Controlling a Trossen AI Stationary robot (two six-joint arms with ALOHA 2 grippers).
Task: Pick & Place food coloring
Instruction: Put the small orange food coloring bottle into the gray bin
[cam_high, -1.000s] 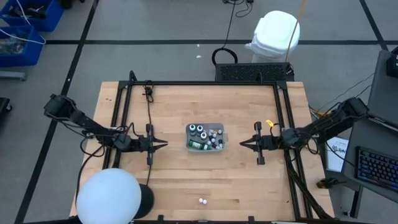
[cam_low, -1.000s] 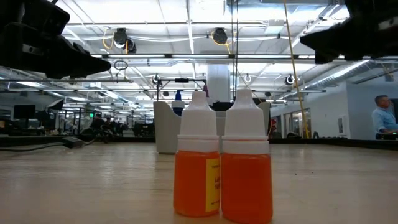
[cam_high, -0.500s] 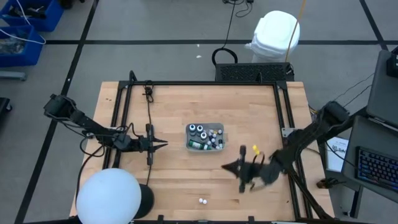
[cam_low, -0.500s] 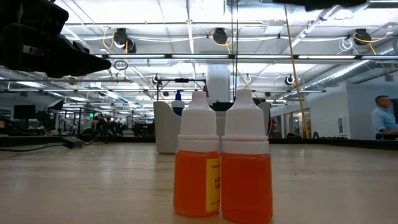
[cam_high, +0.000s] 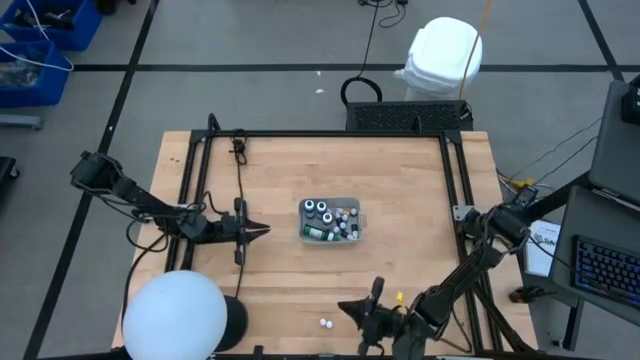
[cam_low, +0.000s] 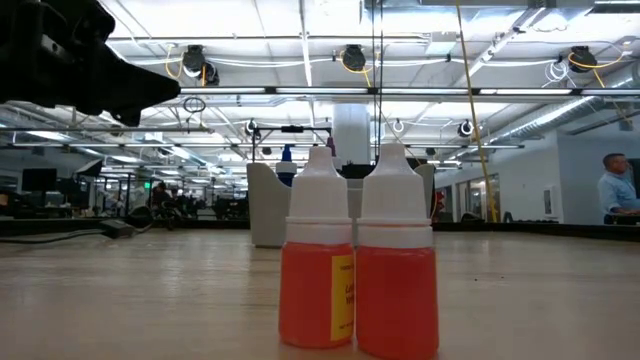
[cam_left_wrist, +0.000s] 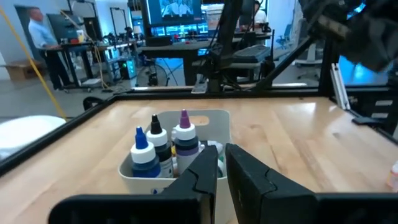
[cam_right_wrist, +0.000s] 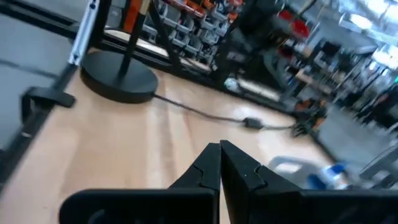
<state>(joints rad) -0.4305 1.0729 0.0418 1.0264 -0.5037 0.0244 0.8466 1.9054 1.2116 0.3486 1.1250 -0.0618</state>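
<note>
Right tool (cam_high: 343, 306) swung beside two white-capped orange bottles (cam_low: 358, 255).

1. The left orange bottle (cam_low: 318, 260) carries a yellow label (cam_low: 343, 297) with dark print (too small and turned away to read).
2. No other writing is legible.

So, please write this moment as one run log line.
right hand: shut, empty, near two orange bottles | left hand: waiting left of tray | two orange bottles: on table, untouched

floor (cam_high: 250, 90): grey, dark seams | ceiling lights (cam_low: 350, 58): lit | table (cam_high: 290, 270): wooden
</note>
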